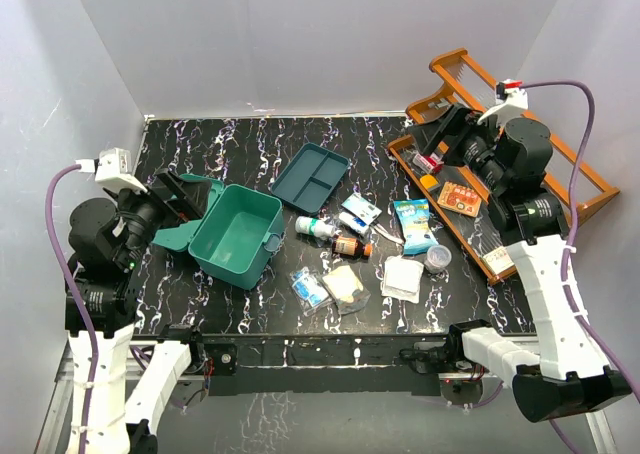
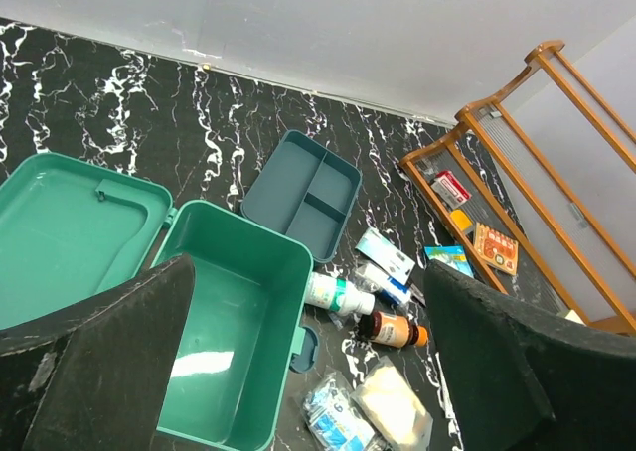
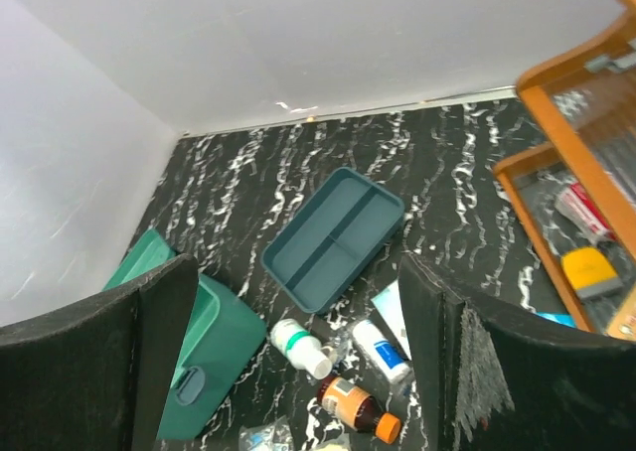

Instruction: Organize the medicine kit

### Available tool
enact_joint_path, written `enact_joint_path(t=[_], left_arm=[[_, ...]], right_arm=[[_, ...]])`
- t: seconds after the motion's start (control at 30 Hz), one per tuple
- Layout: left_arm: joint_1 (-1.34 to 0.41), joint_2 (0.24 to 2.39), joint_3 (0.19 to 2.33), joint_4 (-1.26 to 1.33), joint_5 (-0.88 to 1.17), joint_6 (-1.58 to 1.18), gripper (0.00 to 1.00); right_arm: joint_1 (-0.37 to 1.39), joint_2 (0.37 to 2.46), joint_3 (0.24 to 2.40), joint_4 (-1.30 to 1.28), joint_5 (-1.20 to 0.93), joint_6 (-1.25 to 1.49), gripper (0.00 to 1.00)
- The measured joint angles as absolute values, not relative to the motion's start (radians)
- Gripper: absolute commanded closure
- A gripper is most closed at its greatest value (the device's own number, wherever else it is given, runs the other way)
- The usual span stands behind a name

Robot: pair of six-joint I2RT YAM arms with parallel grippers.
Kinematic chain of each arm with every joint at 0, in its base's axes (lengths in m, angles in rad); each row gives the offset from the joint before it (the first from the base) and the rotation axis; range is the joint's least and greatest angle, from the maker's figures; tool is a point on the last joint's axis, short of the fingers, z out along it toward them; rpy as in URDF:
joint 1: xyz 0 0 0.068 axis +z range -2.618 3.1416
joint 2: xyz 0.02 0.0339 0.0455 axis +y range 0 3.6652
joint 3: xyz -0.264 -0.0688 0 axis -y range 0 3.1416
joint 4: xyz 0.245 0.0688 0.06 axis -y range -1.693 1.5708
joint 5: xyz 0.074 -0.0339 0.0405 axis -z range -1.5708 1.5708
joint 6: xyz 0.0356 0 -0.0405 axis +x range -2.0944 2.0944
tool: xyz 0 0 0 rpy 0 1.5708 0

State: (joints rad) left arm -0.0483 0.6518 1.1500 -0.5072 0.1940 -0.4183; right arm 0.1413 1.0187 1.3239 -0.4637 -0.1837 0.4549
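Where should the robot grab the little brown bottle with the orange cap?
Probably across the middle of the brown bottle, coming straight down from above. It lies flat on its side, so its round body is free on both long sides, and the middle keeps it balanced.

The left arm (image 1: 100, 254) is held folded at the left side, and the left gripper (image 1: 185, 199) is pointed right and toward the back, nearly level, its jaws spread wide and empty. The right arm (image 1: 545, 264) is stretched up toward the far right, and the right gripper (image 1: 437, 134) is angled leftward and nearly level, its jaws likewise parted and empty.
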Motion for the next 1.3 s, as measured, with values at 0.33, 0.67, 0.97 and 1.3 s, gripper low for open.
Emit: enact_joint_path(t=[0.33, 0.67, 0.97, 1.3], left_arm=[[-0.051, 0.632, 1.098, -0.547, 0.171, -0.473, 0.01], [-0.055, 0.671, 0.991, -0.744, -0.025, -0.688, 0.01], [-0.056, 0.772, 0.817, -0.795, -0.085, -0.942, 0.13], [-0.056, 0.897, 0.761, -0.687, -0.147, -0.97, 0.28]], right_arm=[[0.212, 1.063, 1.311, -0.35, -0.37, 0.431, 0.11], [0.26, 1.292, 1.32, -0.296, -0.455, 0.429, 0.14], [0.398, 1.503, 1.32, -0.286, -0.424, 0.464, 0.18], [0.479, 1.65, 1.358, -0.258, -0.412, 0.474, 0.28]])
